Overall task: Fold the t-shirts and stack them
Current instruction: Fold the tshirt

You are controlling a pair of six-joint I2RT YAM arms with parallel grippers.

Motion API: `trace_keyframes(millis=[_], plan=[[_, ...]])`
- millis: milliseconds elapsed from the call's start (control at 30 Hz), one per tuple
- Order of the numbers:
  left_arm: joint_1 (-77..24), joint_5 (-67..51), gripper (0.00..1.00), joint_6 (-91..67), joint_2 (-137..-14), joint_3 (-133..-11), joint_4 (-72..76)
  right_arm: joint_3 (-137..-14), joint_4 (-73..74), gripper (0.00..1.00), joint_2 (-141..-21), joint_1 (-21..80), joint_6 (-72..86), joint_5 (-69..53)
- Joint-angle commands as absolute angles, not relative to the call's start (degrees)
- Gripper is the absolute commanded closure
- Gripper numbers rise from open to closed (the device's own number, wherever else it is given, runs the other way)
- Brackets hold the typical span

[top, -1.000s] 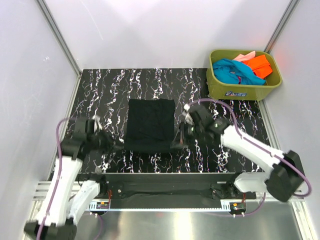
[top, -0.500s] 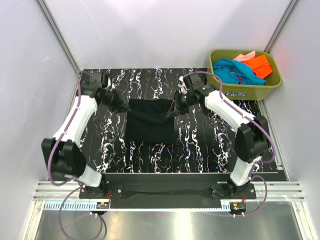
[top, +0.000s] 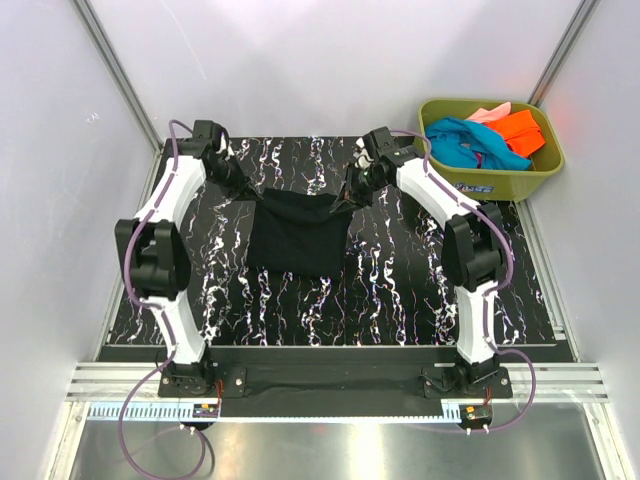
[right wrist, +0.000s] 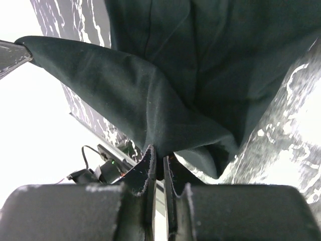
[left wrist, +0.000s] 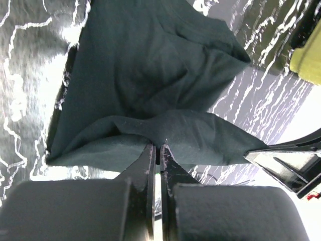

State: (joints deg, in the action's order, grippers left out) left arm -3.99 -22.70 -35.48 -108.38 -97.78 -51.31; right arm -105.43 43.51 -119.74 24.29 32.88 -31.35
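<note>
We count four t-shirts. One black t-shirt [top: 297, 235] is stretched between our two hands over the far middle of the worktop [top: 400, 290], and three lie heaped in the one olive tub [top: 487, 178] at the far right corner: one teal t-shirt [top: 460, 140], one orange t-shirt [top: 520, 130] and one pink t-shirt [top: 487, 113]. Our left hand [top: 243, 190] and right hand [top: 349, 196] are each clamped on an upper corner of the black t-shirt.

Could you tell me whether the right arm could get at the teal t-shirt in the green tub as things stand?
Probably not yet: the right tool is shut on the black t-shirt. Once released, the teal t-shirt lies uncovered in the open tub close by.
</note>
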Motion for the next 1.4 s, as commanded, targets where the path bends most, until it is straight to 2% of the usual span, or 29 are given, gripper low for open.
trace_keyframes(millis=[0, 433, 767, 833, 933, 1067, 1200, 1333, 1367], plan=[[-2.99, -26.36, 1.0, -33.58, -111.52, -104.39, -49.04, -110.47, 44.38, 0.95, -121.81, 23.2, 31.55, -33.4], [-2.72, -33.74, 1.0, -37.0, -121.55, -113.11, -40.0, -117.24, 44.3, 0.94, -128.23, 19.42, 32.43, -34.19], [-3.69, -38.05, 0.99, -40.86, -130.24, -118.12, -28.67, -117.42, 41.66, 0.92, -130.78, 17.49, 34.01, -33.31], [-4.48, -38.58, 0.93, -41.22, -132.09, -119.79, -25.67, -117.51, 41.22, 0.91, -131.57, 17.05, 34.28, -32.87], [-5.71, -39.11, 0.92, -41.22, -137.54, -127.07, -26.19, -117.68, 41.05, 0.91, -132.62, 16.44, 34.28, -31.12], [-6.59, -39.55, 0.79, -42.27, -142.38, -132.18, -26.54, -117.34, 40.87, 0.91, -133.77, 15.65, 34.36, -29.36], [-6.24, -35.79, 0.69, -37.72, -140.9, -130.17, -30.22, -116.72, 40.69, 0.87, -134.91, 15.21, 33.93, -28.21], [-5.63, -30.51, 0.63, -31.3, -131.6, -122.97, -30.76, -116.46, 40.78, 0.84, -136.05, 15.03, 32.96, -27.51], [-5.54, -28.67, 0.59, -28.85, -130.27, -121.04, -31.2, -116.46, 41.39, 0.78, -136.14, 14.94, 32.44, -26.9]])
